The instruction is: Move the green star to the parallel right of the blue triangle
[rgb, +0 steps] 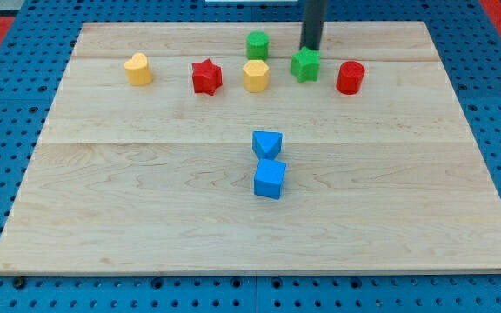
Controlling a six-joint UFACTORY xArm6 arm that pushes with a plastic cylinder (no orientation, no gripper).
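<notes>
The green star (305, 64) lies near the view's top, right of centre, on the wooden board (146, 217). My tip (310, 48) is the lower end of the dark rod and stands just behind the green star, at its top edge, touching or nearly touching it. The blue triangle (267, 143) lies near the board's middle, below and a little left of the star. A blue cube (270, 179) sits right below the triangle, touching it.
In the top row lie a yellow heart-like block (137, 69), a red star (206, 76), a yellow hexagon (256, 76), a green cylinder (257, 44) and a red cylinder (350, 76) right of the green star. Blue pegboard surrounds the board.
</notes>
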